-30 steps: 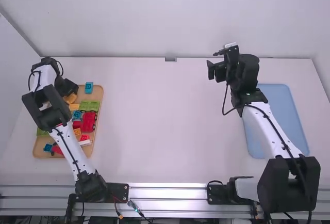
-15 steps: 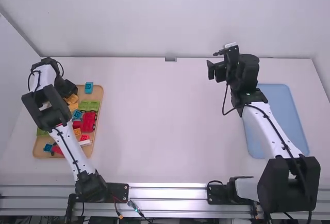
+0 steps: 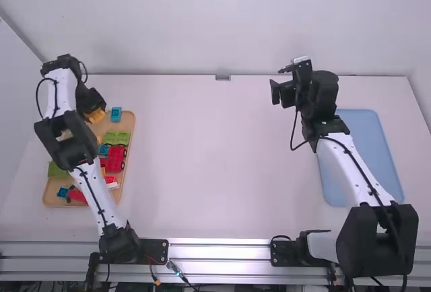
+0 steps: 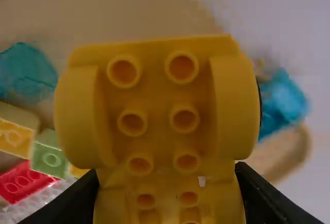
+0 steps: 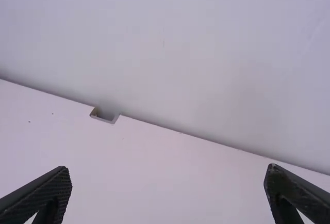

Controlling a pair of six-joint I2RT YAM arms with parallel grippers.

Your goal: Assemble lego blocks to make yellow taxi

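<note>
Over the far end of the wooden tray in the high view is my left gripper [image 3: 94,112], shut on a yellow block piece [image 3: 96,116]. Close up in the left wrist view, the yellow piece [image 4: 154,100] shows round studs and rounded side parts between the fingertips of my left gripper [image 4: 167,182]. My right gripper [image 3: 276,83] is raised above the far right of the table. Its fingers stand wide apart with nothing between them in the right wrist view, where the right gripper [image 5: 167,182] faces the table's far edge.
The wooden tray [image 3: 128,145] on the left carries a blue block [image 3: 116,114], green blocks [image 3: 117,138], a red wheeled piece [image 3: 116,159] and several others. A blue tray [image 3: 367,137] lies at the right, partly under the right arm.
My left gripper has moved slightly up the picture, with the yellow piece now lifted between its fingers. The right arm has kept still.
</note>
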